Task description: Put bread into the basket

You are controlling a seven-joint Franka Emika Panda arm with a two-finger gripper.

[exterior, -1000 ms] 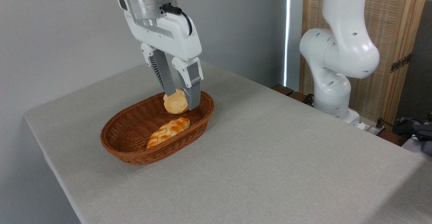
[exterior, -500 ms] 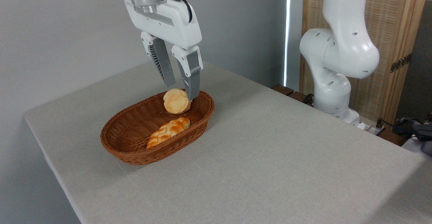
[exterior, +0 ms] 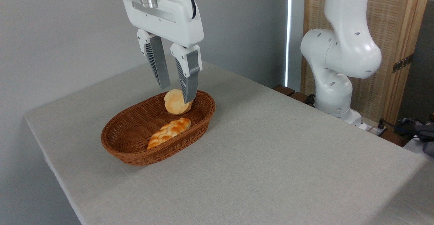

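At the basket's point(exterior: 135, 143) two o'clock end, the bread point(exterior: 174, 102) lay released, propped against the wall. The gripper point(exterior: 176, 91) had risen, fingers parted and empty, so the placing looked done.

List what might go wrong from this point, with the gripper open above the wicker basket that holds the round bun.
1. The small round golden bun leans tilted at the far end of the oval reddish-brown wicker basket, near its flared rim; it may roll or settle onto the braided golden loaf.
2. The open two-finger gripper hangs just above the bun, one fingertip overlapping it in this view; a sideways move could nudge the bun or catch the rim.
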